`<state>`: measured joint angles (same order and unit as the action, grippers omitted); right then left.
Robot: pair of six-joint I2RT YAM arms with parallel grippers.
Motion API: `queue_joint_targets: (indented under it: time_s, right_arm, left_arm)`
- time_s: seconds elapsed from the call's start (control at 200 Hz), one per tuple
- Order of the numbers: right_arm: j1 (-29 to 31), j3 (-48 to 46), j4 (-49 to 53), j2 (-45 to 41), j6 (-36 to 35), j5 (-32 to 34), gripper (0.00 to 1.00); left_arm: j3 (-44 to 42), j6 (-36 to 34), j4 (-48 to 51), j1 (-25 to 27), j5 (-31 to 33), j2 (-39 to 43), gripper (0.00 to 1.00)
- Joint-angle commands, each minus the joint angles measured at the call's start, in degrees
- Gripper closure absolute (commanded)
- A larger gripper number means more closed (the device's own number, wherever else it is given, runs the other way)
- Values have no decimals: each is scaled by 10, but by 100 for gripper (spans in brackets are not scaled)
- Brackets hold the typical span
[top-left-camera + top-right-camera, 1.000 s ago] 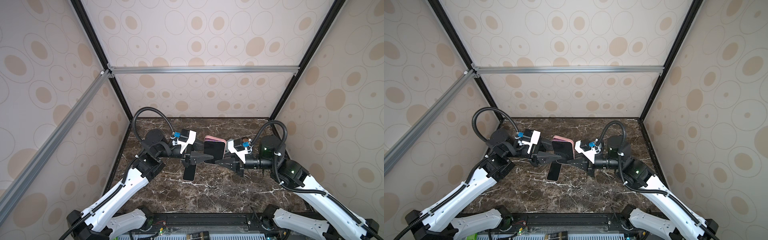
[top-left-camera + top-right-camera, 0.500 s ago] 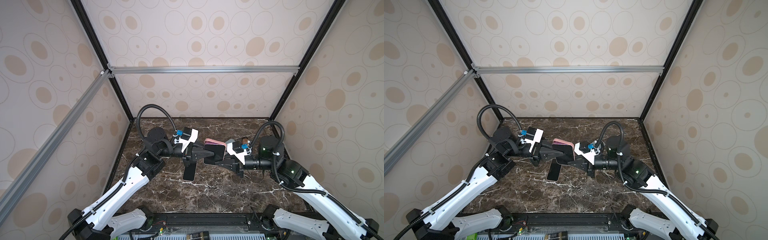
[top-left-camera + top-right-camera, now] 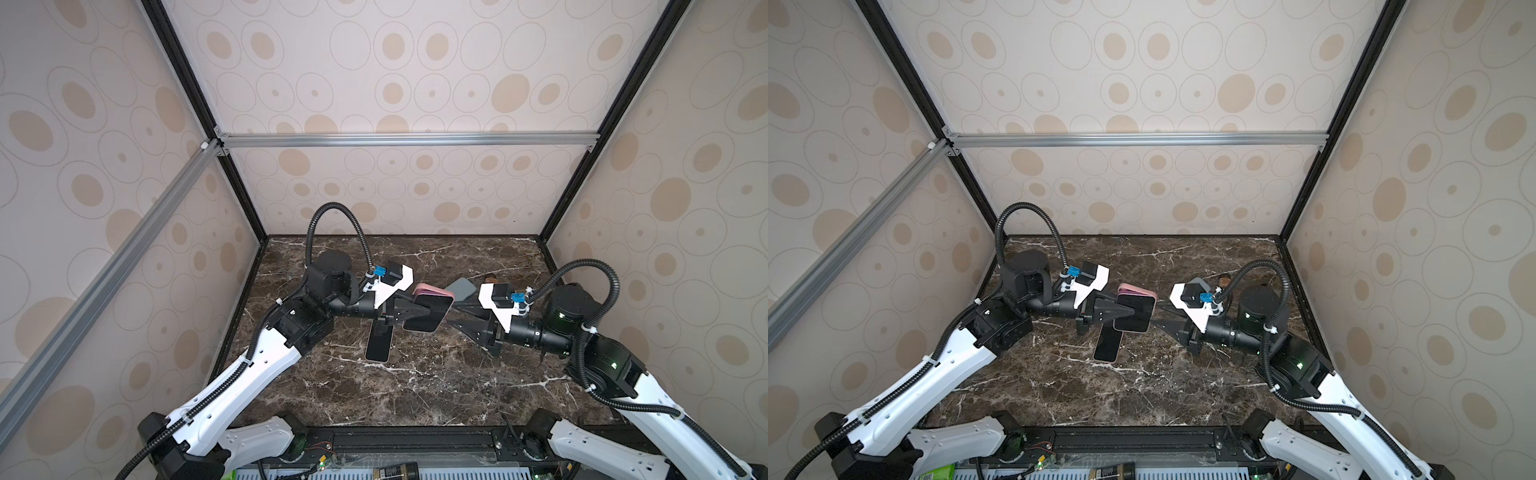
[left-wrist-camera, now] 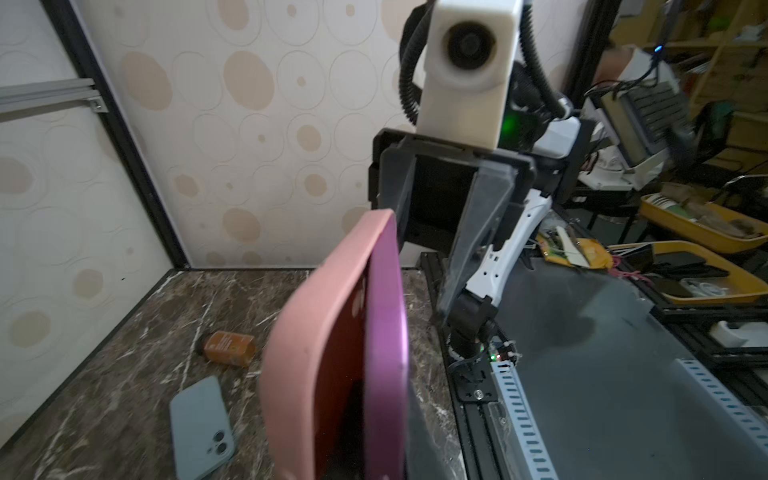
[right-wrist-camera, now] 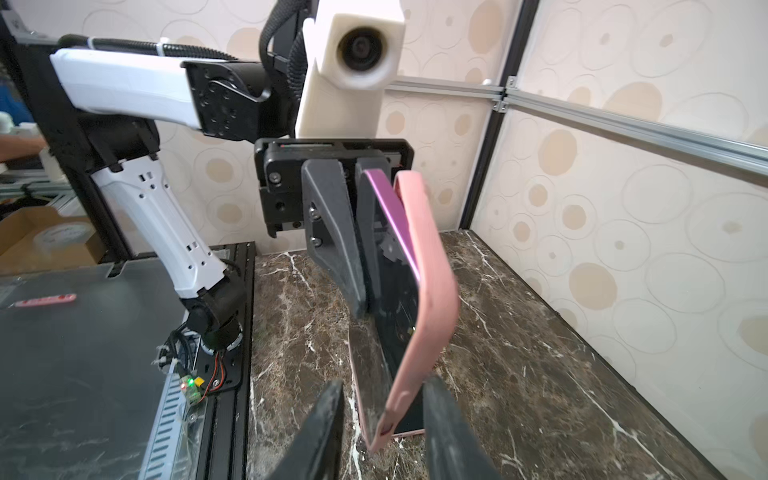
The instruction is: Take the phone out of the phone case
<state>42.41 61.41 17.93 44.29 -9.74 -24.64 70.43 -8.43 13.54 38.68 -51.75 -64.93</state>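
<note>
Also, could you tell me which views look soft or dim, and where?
Left wrist view: the case and phone crowd the lens and look soft, and the room beyond is dim. Right wrist view: the near fingers blur at the edge. Both top views: even light, sharp.

The left arm [image 3: 266, 361] and the right arm [image 3: 642, 411] are white with black joints, and each has a bumpy black cable [image 3: 332, 205], a white camera box [image 5: 340, 104] with a blue plug [image 3: 379, 272], and a dark grey end effector [image 5: 361, 307] with pointy fingers [image 5: 328, 232].
</note>
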Motion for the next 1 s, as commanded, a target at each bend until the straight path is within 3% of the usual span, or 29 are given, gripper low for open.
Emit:
queue_joint_targets:
  time_s: [0.0, 0.155, 0.285, 0.545, 0.995]
  right_arm:
    - [3, 5, -30, -13, 40, 81, 64]
    - [3, 91, 81, 44, 59, 117, 66]
    - [1, 151, 135, 99, 70, 66, 64]
    - [-10, 260, 226, 204, 66, -67, 59]
    - [-20, 347, 320, 283, 25, -91, 58]
  left_arm:
    - [42, -94, 82, 0, 89, -1, 100]
    - [59, -129, 129, 14, 140, -11, 100]
    - [64, -151, 162, 33, 179, -15, 100]
    - [49, -173, 164, 63, 185, 1, 100]
    - [33, -180, 157, 76, 193, 8, 100]
